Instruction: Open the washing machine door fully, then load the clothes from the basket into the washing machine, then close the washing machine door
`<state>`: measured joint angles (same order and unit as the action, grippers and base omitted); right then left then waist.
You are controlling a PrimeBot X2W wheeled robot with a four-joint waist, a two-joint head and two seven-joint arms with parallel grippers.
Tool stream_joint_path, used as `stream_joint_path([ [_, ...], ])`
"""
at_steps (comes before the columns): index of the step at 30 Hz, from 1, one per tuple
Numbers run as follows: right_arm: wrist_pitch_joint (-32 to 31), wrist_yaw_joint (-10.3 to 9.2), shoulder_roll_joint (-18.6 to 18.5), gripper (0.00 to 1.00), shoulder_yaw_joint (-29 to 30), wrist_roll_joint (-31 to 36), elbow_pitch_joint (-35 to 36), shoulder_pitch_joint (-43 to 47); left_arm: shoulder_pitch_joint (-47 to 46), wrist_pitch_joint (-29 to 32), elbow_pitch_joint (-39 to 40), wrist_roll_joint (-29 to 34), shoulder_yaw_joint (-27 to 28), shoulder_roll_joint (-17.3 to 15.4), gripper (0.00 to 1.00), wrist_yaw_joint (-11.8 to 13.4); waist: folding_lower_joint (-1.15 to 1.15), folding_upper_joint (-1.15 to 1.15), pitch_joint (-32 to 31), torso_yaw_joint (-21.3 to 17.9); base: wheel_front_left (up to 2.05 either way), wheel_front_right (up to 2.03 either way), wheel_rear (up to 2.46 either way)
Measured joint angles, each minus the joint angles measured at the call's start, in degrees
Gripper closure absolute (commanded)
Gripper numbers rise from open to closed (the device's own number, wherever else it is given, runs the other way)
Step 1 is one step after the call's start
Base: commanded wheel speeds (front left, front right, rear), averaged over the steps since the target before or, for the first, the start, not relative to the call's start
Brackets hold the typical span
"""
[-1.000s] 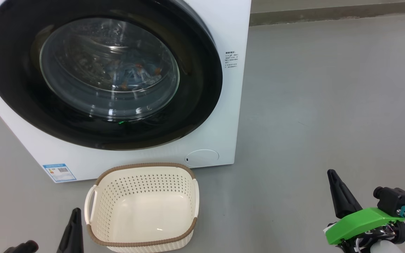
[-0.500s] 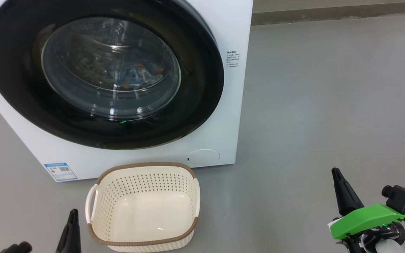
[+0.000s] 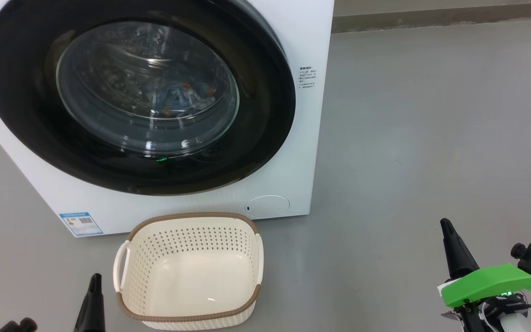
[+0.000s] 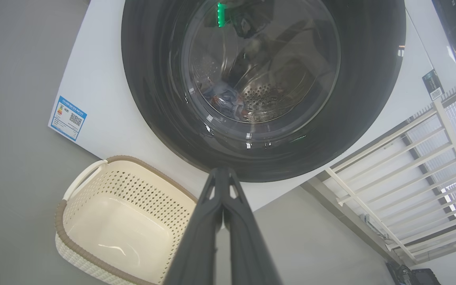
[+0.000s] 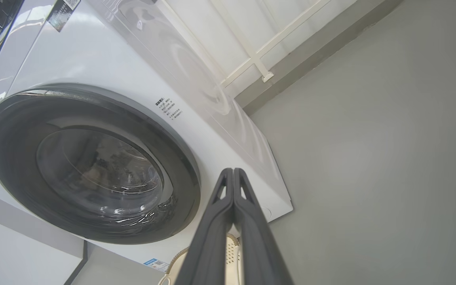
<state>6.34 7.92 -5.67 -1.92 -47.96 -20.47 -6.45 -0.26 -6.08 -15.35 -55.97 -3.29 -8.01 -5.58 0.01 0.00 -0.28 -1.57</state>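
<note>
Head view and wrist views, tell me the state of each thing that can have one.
washing machine door: shut
clothes: inside the washing machine
basket: empty, upright on the floor
left pincer: shut, holding nothing
right pincer: shut, holding nothing

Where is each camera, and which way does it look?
Head view: on the head, looking down at the washing machine door and basket; left end effector and right end effector poke up.
Left wrist view: along its shut fingers toward door and basket.
Right wrist view: along its shut fingers toward door and floor.
All three share the door.
</note>
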Motion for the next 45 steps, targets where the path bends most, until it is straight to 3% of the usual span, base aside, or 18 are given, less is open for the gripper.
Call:
stream_joint_path([
  [45, -7.4, -0.43, 1.8, 1.0, 5.6, -24.8, 2.5, 0.0, -2.1, 7.1, -0.1, -20.8, 4.6, 3.5, 1.0, -1.0, 0.0, 0.0, 0.2, 0.9, 0.0, 0.0, 0.0],
])
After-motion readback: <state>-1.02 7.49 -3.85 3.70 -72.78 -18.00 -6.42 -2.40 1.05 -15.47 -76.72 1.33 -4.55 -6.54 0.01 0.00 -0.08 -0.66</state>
